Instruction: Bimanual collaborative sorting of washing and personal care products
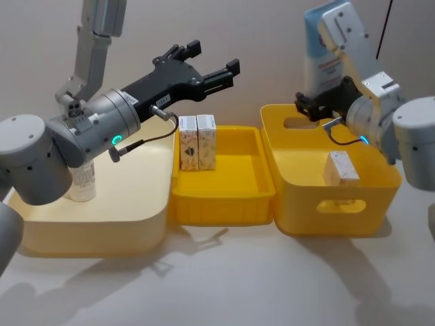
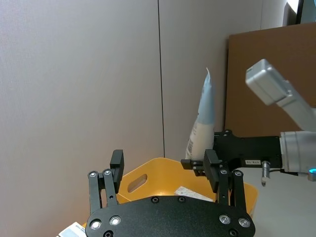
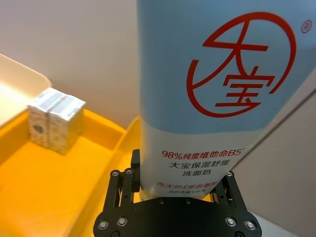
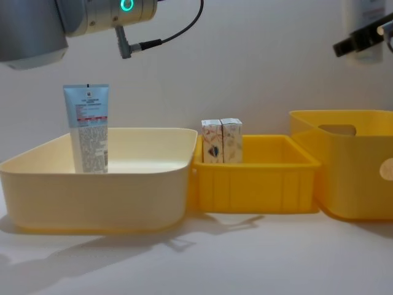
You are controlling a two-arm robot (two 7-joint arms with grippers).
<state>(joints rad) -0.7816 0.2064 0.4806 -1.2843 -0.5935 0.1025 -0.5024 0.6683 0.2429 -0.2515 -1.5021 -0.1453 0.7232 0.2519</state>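
Note:
My right gripper (image 1: 314,105) is shut on a pale blue squeeze tube (image 1: 321,47), held upright above the back of the deep yellow bin (image 1: 380,187). Up close, the tube (image 3: 217,98) carries a red circular logo and text. A small carton (image 1: 342,168) lies inside that bin. Two small printed cartons (image 1: 197,142) stand side by side at the back left corner of the shallow yellow tray (image 1: 224,200). A second blue tube (image 4: 89,129) stands upright in the cream bin (image 4: 98,184). My left gripper (image 1: 207,68) hovers open and holds nothing, high over the cream bin's back right corner, pointing toward the right arm.
The three bins sit side by side across the white table, cream on the left, shallow tray in the middle, deep bin on the right. A plain wall stands close behind them. Open table surface lies in front of the bins.

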